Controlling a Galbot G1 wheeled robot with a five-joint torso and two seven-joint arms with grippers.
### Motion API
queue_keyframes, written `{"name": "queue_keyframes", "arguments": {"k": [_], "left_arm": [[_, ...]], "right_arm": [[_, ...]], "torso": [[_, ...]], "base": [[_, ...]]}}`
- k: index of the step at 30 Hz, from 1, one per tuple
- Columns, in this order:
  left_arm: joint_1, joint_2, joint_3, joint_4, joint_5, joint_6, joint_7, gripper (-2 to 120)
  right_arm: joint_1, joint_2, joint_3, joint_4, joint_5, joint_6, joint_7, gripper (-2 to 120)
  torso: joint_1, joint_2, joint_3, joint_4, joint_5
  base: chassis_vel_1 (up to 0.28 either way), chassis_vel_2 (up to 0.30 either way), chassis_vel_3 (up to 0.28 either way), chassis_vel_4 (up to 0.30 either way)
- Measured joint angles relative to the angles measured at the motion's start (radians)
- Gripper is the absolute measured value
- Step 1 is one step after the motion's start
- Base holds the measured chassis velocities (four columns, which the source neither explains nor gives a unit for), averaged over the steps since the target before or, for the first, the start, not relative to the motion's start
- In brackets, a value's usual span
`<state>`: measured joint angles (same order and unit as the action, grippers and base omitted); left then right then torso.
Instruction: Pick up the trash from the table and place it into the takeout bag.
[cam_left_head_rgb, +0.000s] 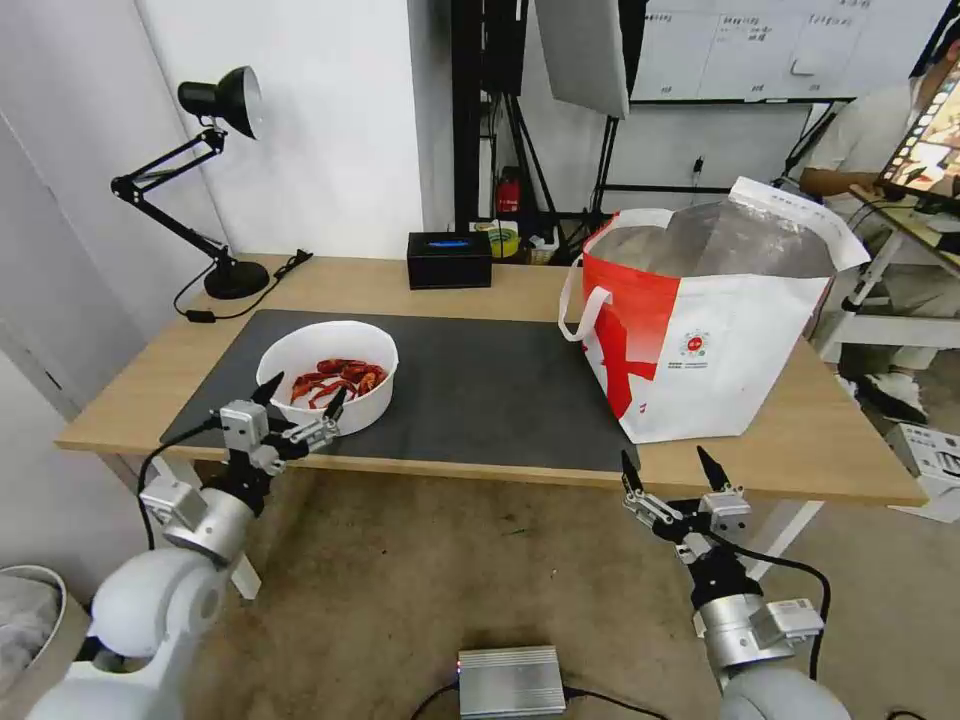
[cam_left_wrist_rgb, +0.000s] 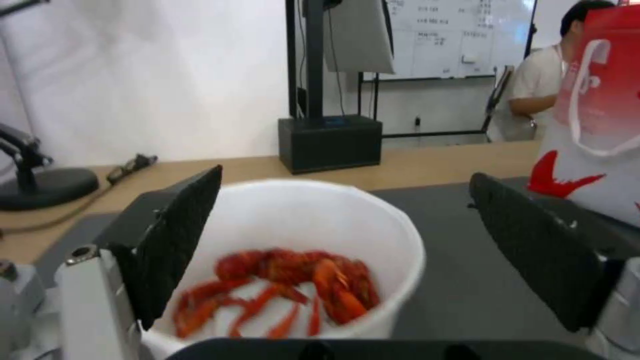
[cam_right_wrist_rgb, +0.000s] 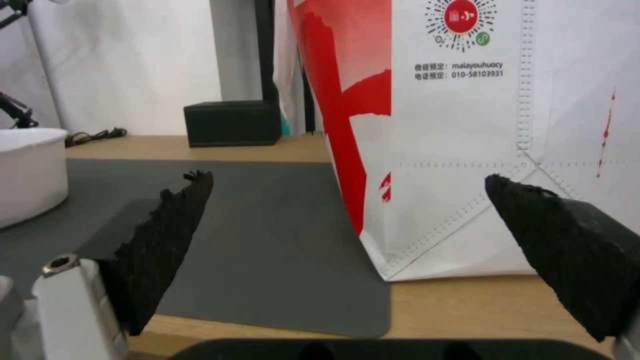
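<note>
White bowl (cam_left_head_rgb: 328, 372): round, upright, red shells inside, on left part of dark grey mat (cam_left_head_rgb: 480, 390) on light-wood tabletop (cam_left_head_rgb: 830, 440). Takeout bag (cam_left_head_rgb: 715, 325): boxy, white with red panel, foil-lined, open, upright, right of bowl, well apart.

White walls, black desk lamp (cam_left_head_rgb: 215, 110), whiteboard (cam_left_head_rgb: 740, 45), black tripod stands (cam_left_head_rgb: 510, 130), beige carpet floor (cam_left_head_rgb: 420, 590)

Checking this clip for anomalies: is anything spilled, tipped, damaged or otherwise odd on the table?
Nothing stands out. The white bowl of red shells sits upright on the dark grey mat, and the takeout bag stands open. Both pincers, left and right, are open and empty.
</note>
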<state>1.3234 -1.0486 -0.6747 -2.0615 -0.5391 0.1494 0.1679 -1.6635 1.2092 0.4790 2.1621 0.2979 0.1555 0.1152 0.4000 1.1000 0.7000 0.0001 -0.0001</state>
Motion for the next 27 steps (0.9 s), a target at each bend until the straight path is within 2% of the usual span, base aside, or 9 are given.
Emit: {"name": "queue_keyframes", "arguments": {"k": [2,6,14,20,27], "left_arm": [[-0.039,0.049,-0.001,0.014,-0.025,0.023,-0.02,100],[-0.096,0.099,0.021,0.049,-0.042,0.042,-0.026,100],[-0.195,0.141,0.076,0.113,-0.063,0.084,-0.026,100],[-0.316,0.189,0.138,0.201,-0.102,0.16,-0.026,100],[-0.386,0.236,0.18,0.275,-0.144,0.219,-0.026,100]], "right_arm": [[0.0,0.0,0.0,0.0,0.0,0.0,0.0,100],[0.0,0.0,0.0,0.0,0.0,0.0,0.0,100],[0.0,0.0,0.001,0.0,0.001,0.0,0.0,100],[0.0,0.0,0.001,0.0,0.001,0.0,0.0,100],[0.0,0.0,0.001,0.0,0.001,0.0,0.0,100]], "torso": [[0.0,0.0,0.0,-0.0002,0.0003],[0.0,0.0,0.0,-0.0001,0.0],[0.0,0.0,0.0,0.0,0.0],[0.0,0.0,0.0,-0.0001,-0.0001],[0.0,0.0,0.0,-0.0001,0.0001]], "base": [[0.0,0.0,0.0,0.0],[0.0,0.0,0.0,0.0],[0.0,0.0,0.0,0.0],[0.0,0.0,0.0,0.0],[0.0,0.0,0.0,0.0]]}}
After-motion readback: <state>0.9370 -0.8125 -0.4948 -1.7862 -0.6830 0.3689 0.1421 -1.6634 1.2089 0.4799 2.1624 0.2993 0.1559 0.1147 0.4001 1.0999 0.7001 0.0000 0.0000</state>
